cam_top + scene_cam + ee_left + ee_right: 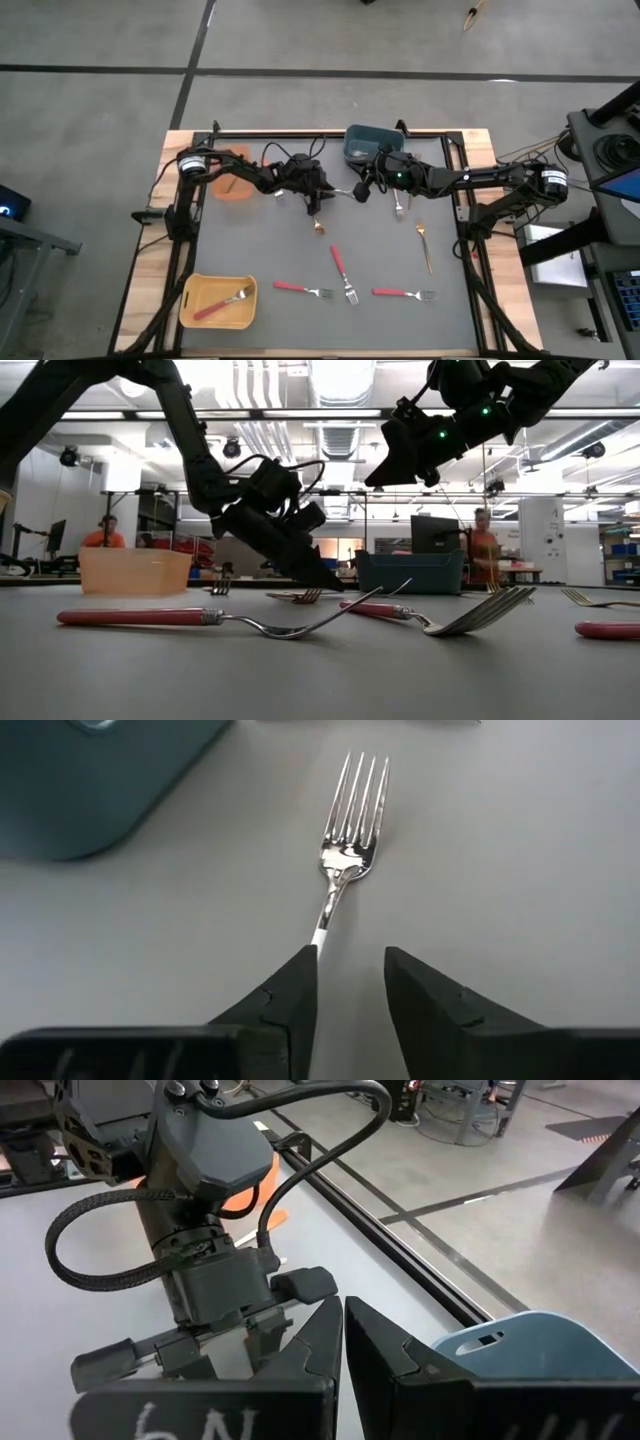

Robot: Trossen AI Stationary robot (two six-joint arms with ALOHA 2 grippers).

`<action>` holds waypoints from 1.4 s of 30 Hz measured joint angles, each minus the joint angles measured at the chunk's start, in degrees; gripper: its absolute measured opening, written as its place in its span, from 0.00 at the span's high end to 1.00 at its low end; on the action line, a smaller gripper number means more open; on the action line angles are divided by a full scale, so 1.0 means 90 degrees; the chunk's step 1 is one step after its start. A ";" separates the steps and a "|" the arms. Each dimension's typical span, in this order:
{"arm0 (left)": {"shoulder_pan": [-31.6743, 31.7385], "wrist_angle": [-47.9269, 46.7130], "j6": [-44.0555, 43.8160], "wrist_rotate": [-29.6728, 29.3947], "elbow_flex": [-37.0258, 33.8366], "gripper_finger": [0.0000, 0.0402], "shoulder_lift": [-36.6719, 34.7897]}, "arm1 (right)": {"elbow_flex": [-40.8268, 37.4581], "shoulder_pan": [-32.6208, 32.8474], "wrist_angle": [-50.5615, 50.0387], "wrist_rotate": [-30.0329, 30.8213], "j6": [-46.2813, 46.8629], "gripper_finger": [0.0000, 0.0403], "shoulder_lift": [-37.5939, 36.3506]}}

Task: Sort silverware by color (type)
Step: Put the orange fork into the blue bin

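Left pincer (350, 982) lowered at mid-surface near the far edge, fingers parted astride the handle of a shiny silver fork (350, 840); right pincer (343, 1342) pressed together.

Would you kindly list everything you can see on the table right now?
red-handled forks: four, red and silver; three on the near mat, one in the yellow bin
gold forks: at least two, gold, one right of centre, one by the left tool
silver forks: at least two, silver, one before the left tool, one below the right arm
yellow bin: one, near left
orange bin: one, far left
blue-grey bin: one, far centre
left tool: dark, open, straddling the fork's handle
right tool: dark, shut, raised mid-table
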 joint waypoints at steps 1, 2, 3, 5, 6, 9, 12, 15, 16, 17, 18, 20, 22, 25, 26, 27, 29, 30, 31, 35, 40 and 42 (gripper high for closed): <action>0.0001 -0.0022 -0.0044 -0.0009 0.0001 0.77 -0.0003 | 0.0000 0.0000 0.0000 0.0000 0.0000 0.98 0.0000; 0.0000 -0.0043 -0.0082 -0.0020 0.0002 0.79 -0.0007 | 0.0000 0.0000 0.0000 -0.0002 0.0000 0.98 0.0000; -0.0002 -0.0051 -0.0136 -0.0056 0.0002 0.80 -0.0010 | 0.0000 0.0000 0.0000 0.0000 0.0000 0.98 0.0000; -0.0004 -0.0059 -0.0200 -0.0091 0.0002 0.83 -0.0010 | 0.0000 0.0000 0.0000 -0.0002 0.0000 0.98 0.0000; -0.0007 -0.0061 -0.0226 -0.0107 0.0005 0.84 -0.0010 | 0.0000 0.0000 0.0000 -0.0002 0.0001 0.98 0.0000; -0.0009 -0.0072 -0.0327 -0.0122 0.0005 0.90 -0.0010 | 0.0000 0.0000 0.0000 -0.0002 0.0048 0.98 0.0000; -0.0009 -0.0101 -0.0395 -0.0099 0.0005 0.95 -0.0023 | 0.0000 0.0000 -0.0001 -0.0002 0.0100 0.98 0.0000; -0.0009 -0.0132 -0.0400 0.0167 -0.0002 0.99 -0.0053 | 0.0000 0.0000 -0.0002 -0.0002 0.0107 0.98 0.0000; -0.0013 -0.0125 -0.0445 0.0255 -0.0002 1.00 -0.0058 | 0.0000 0.0000 -0.0002 -0.0002 0.0112 0.98 0.0000; -0.0016 -0.0129 -0.0481 0.0285 -0.0002 1.00 -0.0058 | 0.0000 0.0000 -0.0002 -0.0002 0.0114 0.98 0.0000; -0.0016 -0.0126 -0.0509 0.0288 -0.0002 0.99 -0.0058 | 0.0000 0.0000 -0.0002 -0.0002 0.0114 0.98 0.0000; -0.0016 -0.0116 -0.0507 0.0295 -0.0002 0.97 -0.0058 | 0.0000 0.0000 -0.0002 -0.0002 0.0117 0.98 0.0000; -0.0016 -0.0107 -0.0494 0.0303 0.0000 0.95 -0.0059 | 0.0000 0.0000 -0.0002 -0.0002 0.0117 0.98 0.0000; -0.0016 -0.0100 -0.0489 0.0400 -0.0002 0.90 -0.0068 | 0.0000 0.0000 -0.0002 -0.0002 0.0117 0.98 0.0000; -0.0016 -0.0098 -0.0487 0.0441 0.0000 0.88 -0.0068 | 0.0000 0.0000 -0.0002 -0.0002 0.0117 0.98 0.0000; -0.0015 -0.0099 -0.0465 0.0444 -0.0001 0.86 -0.0070 | 0.0000 0.0000 -0.0004 -0.0002 0.0117 0.98 -0.0002; -0.0014 -0.0104 -0.0364 0.0444 -0.0001 0.82 -0.0070 | 0.0000 0.0000 -0.0003 -0.0002 0.0117 0.98 -0.0002; -0.0014 -0.0103 -0.0306 0.0443 0.0000 0.80 -0.0070 | 0.0000 0.0000 -0.0005 -0.0002 0.0117 0.98 -0.0002; -0.0014 -0.0097 -0.0243 0.0443 0.0000 0.77 -0.0071 | 0.0000 0.0000 -0.0005 -0.0002 0.0117 0.98 -0.0002; -0.0014 -0.0110 -0.0006 0.0252 -0.0001 0.69 -0.0069 | 0.0000 0.0000 -0.0005 -0.0002 0.0117 0.98 -0.0002; -0.0015 -0.0124 0.0290 -0.0026 -0.0001 0.65 0.0005 | 0.0000 0.0000 -0.0004 -0.0002 0.0117 0.98 -0.0002; -0.0019 -0.0125 0.0289 -0.0075 0.0000 0.65 0.0005 | 0.0000 0.0000 -0.0005 -0.0004 0.0117 0.98 -0.0002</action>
